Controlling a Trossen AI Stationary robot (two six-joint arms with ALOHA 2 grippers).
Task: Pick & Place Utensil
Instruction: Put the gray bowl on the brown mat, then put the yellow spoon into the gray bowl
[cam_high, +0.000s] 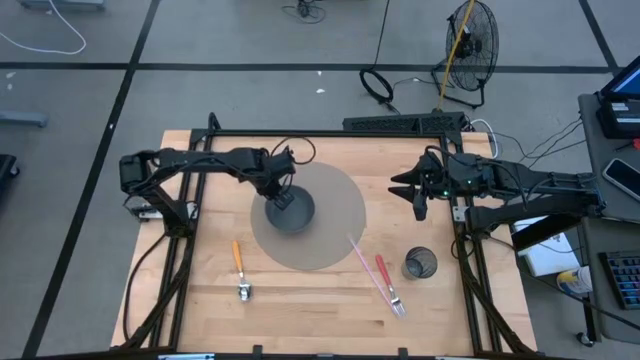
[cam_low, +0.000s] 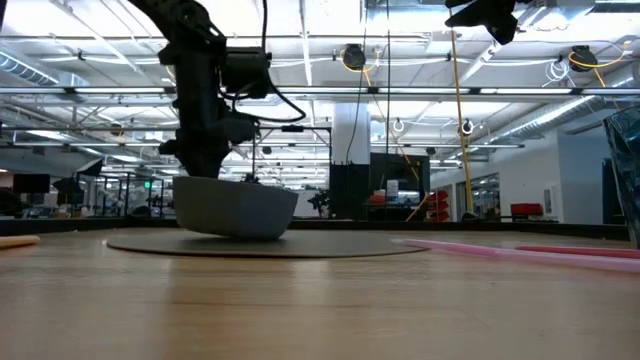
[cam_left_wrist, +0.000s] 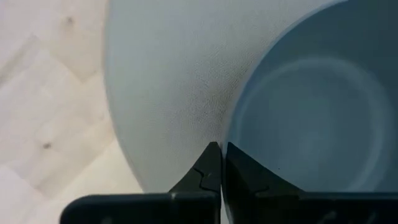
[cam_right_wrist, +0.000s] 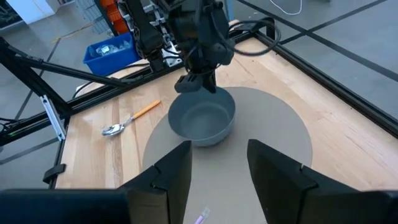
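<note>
A grey bowl (cam_high: 297, 214) (cam_right_wrist: 202, 121) sits on a round grey mat (cam_high: 335, 230) in the middle of the table. My left gripper (cam_high: 283, 198) (cam_left_wrist: 222, 155) stands over the bowl's left rim, shut on it. An orange-handled spoon (cam_high: 240, 268) (cam_right_wrist: 130, 119) lies flat on the wood near the mat's left side. A red-handled fork (cam_high: 388, 285) and a thin pink stick (cam_high: 360, 255) lie near the mat's right side. My right gripper (cam_high: 415, 205) (cam_right_wrist: 217, 162) hangs open, raised above the table's right side, touching nothing. My left gripper pinches the bowl's rim (cam_left_wrist: 222, 142) on its left side, one finger inside the bowl and one outside. The fingers come from above, pointing down. In the low view the bowl (cam_low: 240, 208) is upright, its base at the mat; whether it is lifted clear, I cannot tell.
A black mesh cup (cam_high: 420, 263) stands upright near the table's right edge, beside the fork. A black frame rail (cam_high: 330, 133) runs round the table. Bare wood (cam_high: 310, 310) lies along the near edge.
</note>
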